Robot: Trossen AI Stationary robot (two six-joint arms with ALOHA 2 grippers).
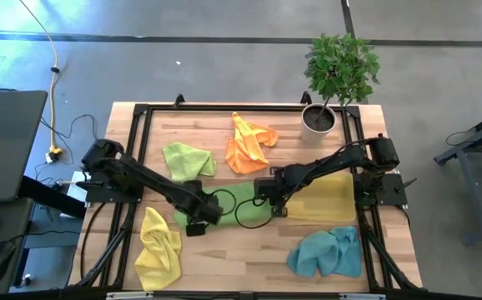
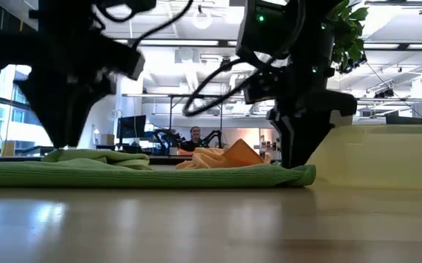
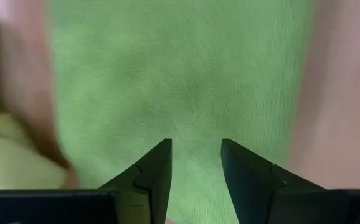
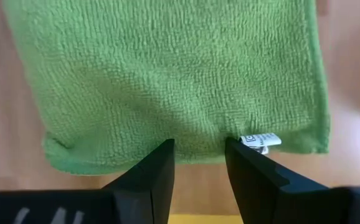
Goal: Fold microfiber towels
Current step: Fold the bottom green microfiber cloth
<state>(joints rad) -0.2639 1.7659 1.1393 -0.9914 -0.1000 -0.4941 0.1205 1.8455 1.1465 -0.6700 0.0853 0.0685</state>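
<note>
Green towel flat on counter; left gripper and right gripper, both parted, empty, over opposite edges. Pinch edges evenly, I judge.

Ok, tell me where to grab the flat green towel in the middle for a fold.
Grip the green towel at its tagged hem, near the white label, coming straight down from above: it lies flat on the table, so only the thin edge can be pinched.
</note>
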